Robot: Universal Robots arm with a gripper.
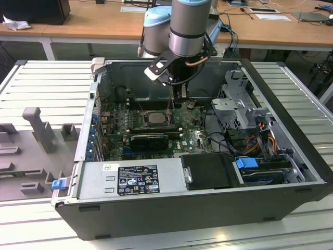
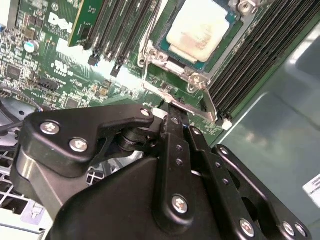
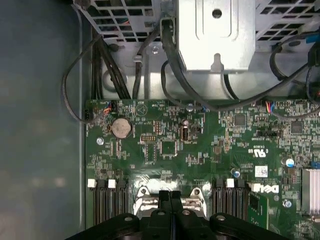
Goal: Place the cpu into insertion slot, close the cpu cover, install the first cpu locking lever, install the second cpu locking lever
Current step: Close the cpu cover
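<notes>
Showing pale smudged silvery top, cpu (image 2: pixel 200 27), beside open cpu cover (image 2: pixel 155 56), claw (image 2: pixel 175 117) closed.

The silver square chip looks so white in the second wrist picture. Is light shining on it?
In the second wrist view, glare bleaches the small square silvery-grey cpu nearly white; in the exterior view it looks darker grey, without that glare.

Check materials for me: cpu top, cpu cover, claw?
cpu: pale metal lid, matte, with a smudged whitish film on it.
cpu cover: thin stamped sheet metal, probably steel; bright glints along its edges.
claw: matte black links held by silvery screws; coated metal or hard plastic, the look leaves it open.
</notes>
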